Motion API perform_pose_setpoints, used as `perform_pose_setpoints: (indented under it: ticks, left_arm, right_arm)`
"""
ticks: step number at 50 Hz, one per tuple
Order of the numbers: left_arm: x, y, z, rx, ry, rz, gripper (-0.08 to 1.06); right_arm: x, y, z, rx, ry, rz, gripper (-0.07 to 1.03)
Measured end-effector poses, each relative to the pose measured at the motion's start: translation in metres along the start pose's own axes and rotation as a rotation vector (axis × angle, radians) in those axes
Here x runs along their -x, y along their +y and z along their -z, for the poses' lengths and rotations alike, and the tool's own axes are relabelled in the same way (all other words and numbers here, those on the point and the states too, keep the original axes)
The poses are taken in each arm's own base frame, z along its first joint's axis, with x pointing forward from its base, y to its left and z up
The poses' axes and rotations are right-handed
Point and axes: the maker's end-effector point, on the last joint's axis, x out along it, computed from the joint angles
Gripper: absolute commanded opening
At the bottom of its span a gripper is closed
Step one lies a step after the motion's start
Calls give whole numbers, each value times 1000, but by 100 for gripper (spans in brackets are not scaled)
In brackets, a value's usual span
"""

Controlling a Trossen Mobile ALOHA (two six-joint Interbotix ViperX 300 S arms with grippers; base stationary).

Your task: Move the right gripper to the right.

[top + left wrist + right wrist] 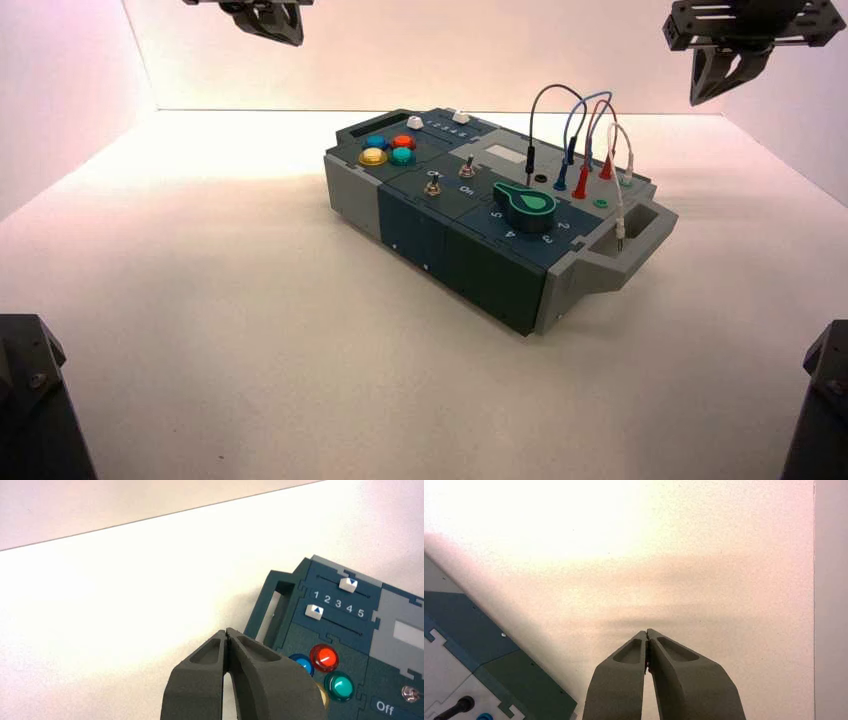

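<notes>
My right gripper (703, 97) hangs low at the top right, behind and to the right of the box (490, 250), with its slotted flat plate above two downward fingers. In the right wrist view the gripper (646, 631) is shut and empty over bare white table, with the box's corner (484, 660) off to one side. My left gripper (287, 38) is parked high at the top left; in the left wrist view it (227, 631) is shut and empty just off the box's slider end.
The box bears four coloured buttons (388, 148), two toggle switches (466, 170), a green knob (526, 201), two white sliders (347, 584) and plugged wires (580, 140). Black arm bases (30, 400) stand at both bottom corners. White walls close the back and sides.
</notes>
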Motion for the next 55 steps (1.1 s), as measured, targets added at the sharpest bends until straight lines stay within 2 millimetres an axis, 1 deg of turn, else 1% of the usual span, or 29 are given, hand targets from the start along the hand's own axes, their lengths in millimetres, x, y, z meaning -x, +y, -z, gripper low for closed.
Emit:
perform_pose_setpoints:
  ticks: [5,17,30,39,55]
  left_arm:
    - [0,0,-4,0,-6,1,-3]
    - [1,0,-6,-1,-8,2,-3]
    - [-1,-1,-3,-1,10,7,-3]
    - [-3,-1,0,0,20,9,-3]
    - [-3,-1,1,-4,24,9,-3]
  right_arm:
    - [0,0,0,0,0,0,-2]
    - [0,0,-1,0,-3,0,-2]
    - [1,5,-2,14,-8,-6,-2]
    - [2,16,-5,37,-22,-19,-2]
    - [2,15,-5,34,-23,-19,-2]
